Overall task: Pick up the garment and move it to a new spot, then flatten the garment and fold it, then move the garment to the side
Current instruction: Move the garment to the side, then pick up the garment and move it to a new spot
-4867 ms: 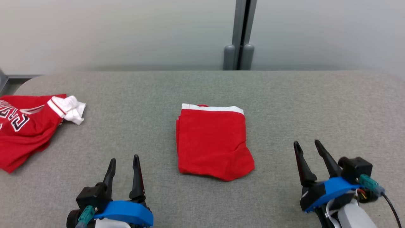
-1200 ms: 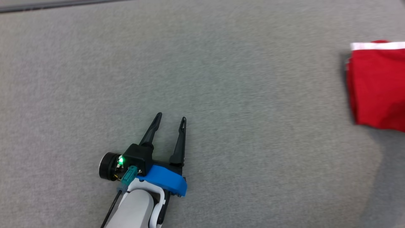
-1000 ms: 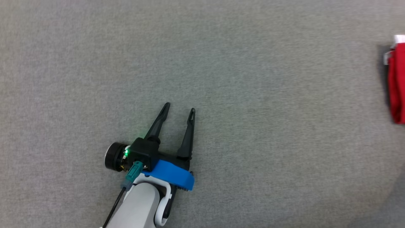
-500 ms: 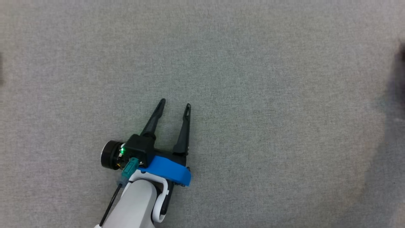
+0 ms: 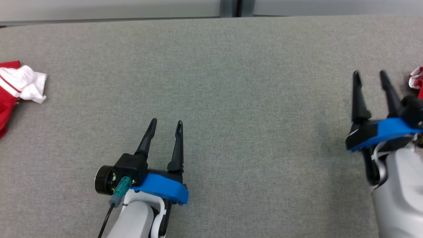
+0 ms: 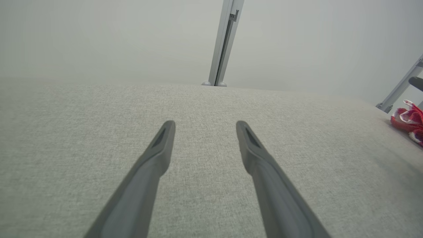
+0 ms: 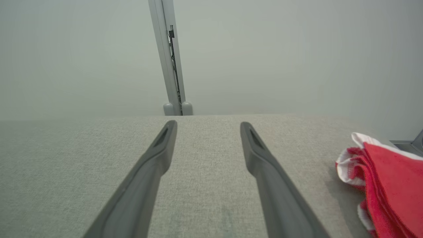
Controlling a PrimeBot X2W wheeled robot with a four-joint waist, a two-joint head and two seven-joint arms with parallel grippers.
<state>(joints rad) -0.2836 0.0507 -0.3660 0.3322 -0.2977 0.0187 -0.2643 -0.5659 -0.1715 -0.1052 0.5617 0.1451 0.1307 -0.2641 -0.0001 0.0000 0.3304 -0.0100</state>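
The garment (image 7: 393, 185) now lies aside, right end effector (image 5: 369, 73) opened.

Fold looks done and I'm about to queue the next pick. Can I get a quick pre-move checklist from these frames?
1. Left pincer open, holding nothing: ok.
2. Right pincer open, holding nothing: ok.
3. Folded garment lying free on the table, to the right of the right pincer and apart from it: ok.
4. Fold neat throughout: cannot tell, the frame edge cuts it off.
5. Table bare between the pincers for flattening: ok.
6. Crumpled garment at the table's left end, whole lay visible: cannot tell, it is partly out of frame.
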